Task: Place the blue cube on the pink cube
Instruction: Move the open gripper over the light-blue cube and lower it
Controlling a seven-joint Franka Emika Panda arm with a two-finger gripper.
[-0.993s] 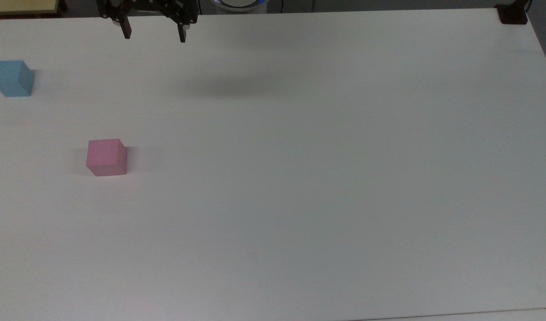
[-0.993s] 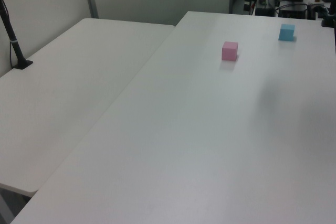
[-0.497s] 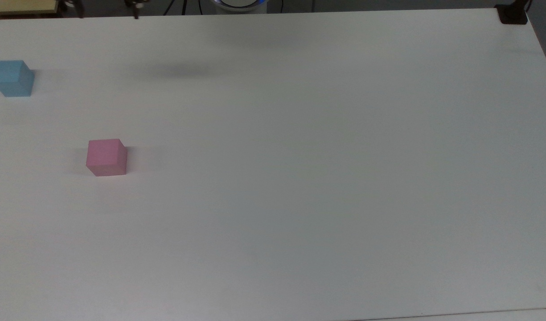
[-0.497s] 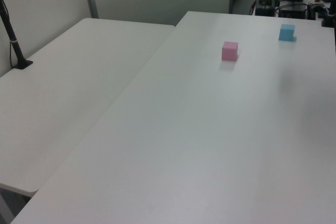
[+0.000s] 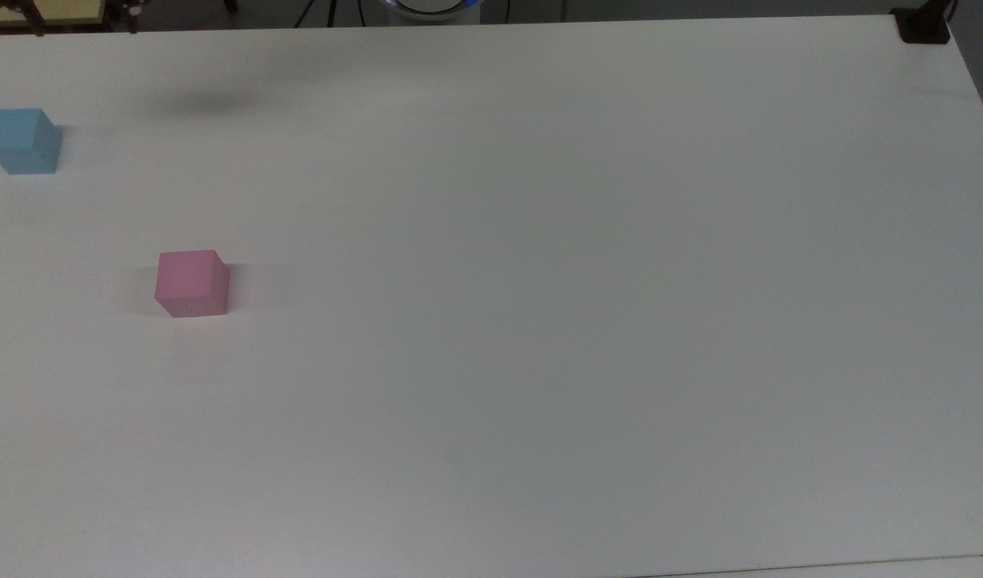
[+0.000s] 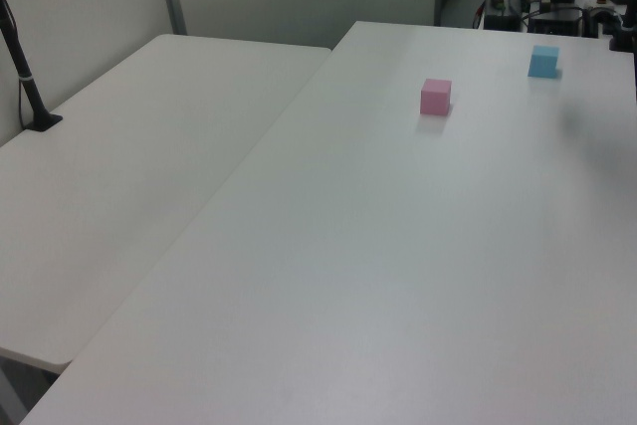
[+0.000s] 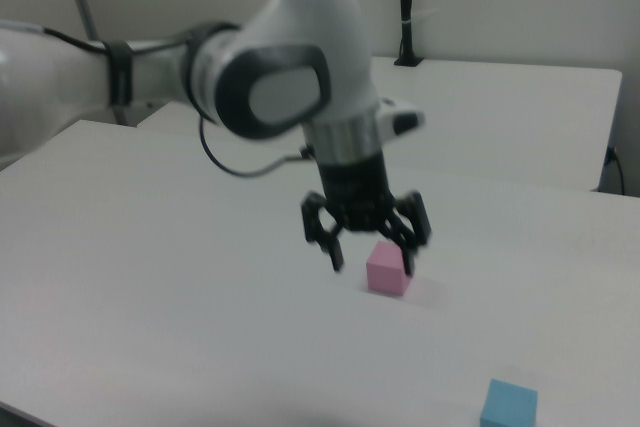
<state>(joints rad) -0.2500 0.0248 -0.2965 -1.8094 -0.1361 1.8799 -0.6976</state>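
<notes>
- Moved: a second ago the black two-finger gripper hung over the far table edge near the middle-left of the top view; now only two dark finger tips show at that view's upper-left corner, and its soft shadow has shifted toward the top view's left, closer to the blue cube.
- Unchanged: both cubes sit where they were.
- Small light sky-blue matte cube: on the white matte tabletop, near the top view's left edge, toward the far side; flat on one face, edges turned slightly against the table edge. A cube, so no long axis. Also seen in the left view and at the bottom of the right view.
- Small pastel pink matte cube: on the same tabletop, well apart from the blue one, nearer the camera and toward the top view's right of it; flat, likewise slightly turned. Also in the left view.
- Right view: shows part of the white arm, with the gripper in the air, fingers spread wide and holding nothing, its tips overlapping the pink cube in the picture; whether in front of or above it cannot be told.
- Left view: shows a second white table butted against the first, and a black post standing on it.
</notes>
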